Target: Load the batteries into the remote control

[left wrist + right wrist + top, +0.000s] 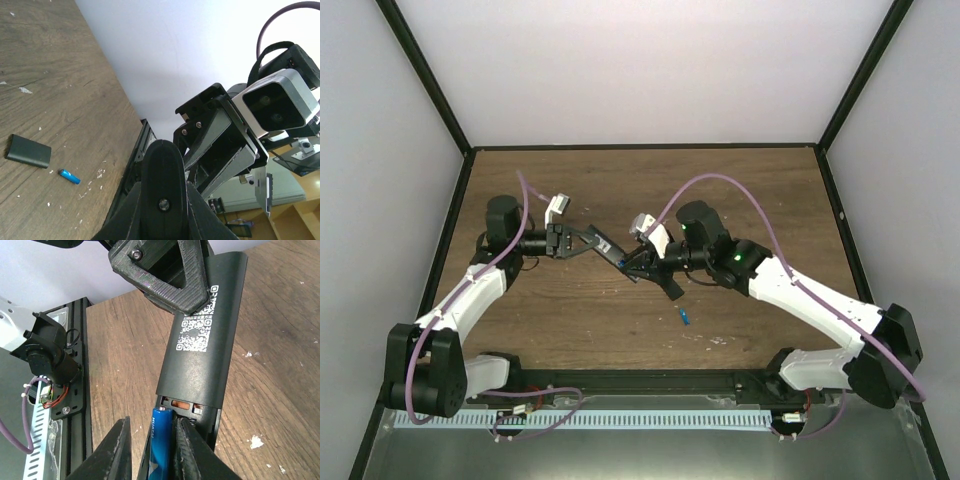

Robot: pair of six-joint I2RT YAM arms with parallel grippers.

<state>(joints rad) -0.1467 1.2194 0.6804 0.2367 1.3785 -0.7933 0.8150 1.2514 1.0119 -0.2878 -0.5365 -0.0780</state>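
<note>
Blue battery (pixel 161 450) is lying at the open recess of the remote (pixel 205 345); you're clamping the remote with the left hand (pixel 588 242), right hand (pixel 153 440) slightly apart around the battery. If you're letting go with it unseated, you're risking it dropping.

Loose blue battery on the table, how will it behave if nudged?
Probably rolls: the battery is a round cylinder lying on its side on the flat table. Likely rigid, but its glossy wrap and thinness may let it slip in a pinch.
</note>
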